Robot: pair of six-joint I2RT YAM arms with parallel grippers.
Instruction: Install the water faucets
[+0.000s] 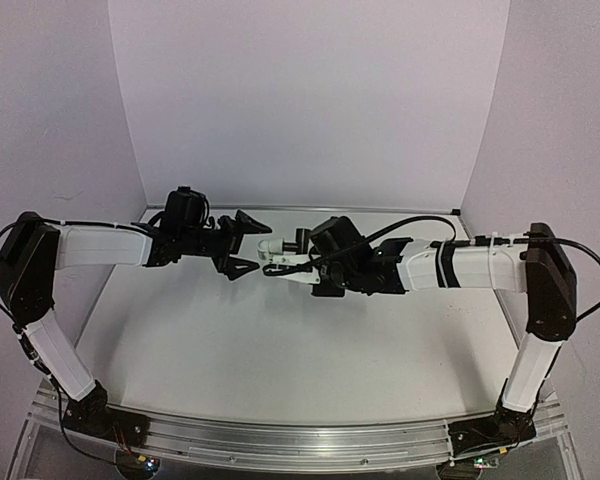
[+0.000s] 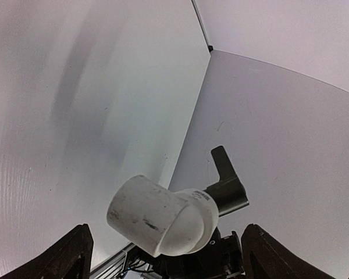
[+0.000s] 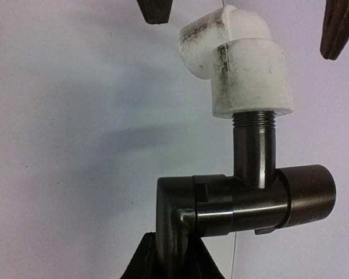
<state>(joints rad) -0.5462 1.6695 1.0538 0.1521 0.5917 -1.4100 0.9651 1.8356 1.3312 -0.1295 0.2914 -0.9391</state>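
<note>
The black metal faucet (image 3: 244,197) hangs in mid-air, its lower stem clamped by my right gripper (image 3: 171,264), which is shut on it. A white plastic elbow fitting (image 3: 244,64) sits on the faucet's threaded end, with a few threads still showing. In the top view the faucet (image 1: 302,240) and the fitting (image 1: 275,243) lie between the two arms, the right gripper (image 1: 308,262) just to the right of them. My left gripper (image 1: 262,247) is open, and its fingers (image 2: 70,256) flank the fitting (image 2: 163,218) with a gap on each side.
White table (image 1: 280,340) lies below both arms, enclosed by white walls at the back and sides. An aluminium rail (image 1: 300,445) runs along the near edge between the arm bases. A black cable (image 1: 420,222) loops over the right arm.
</note>
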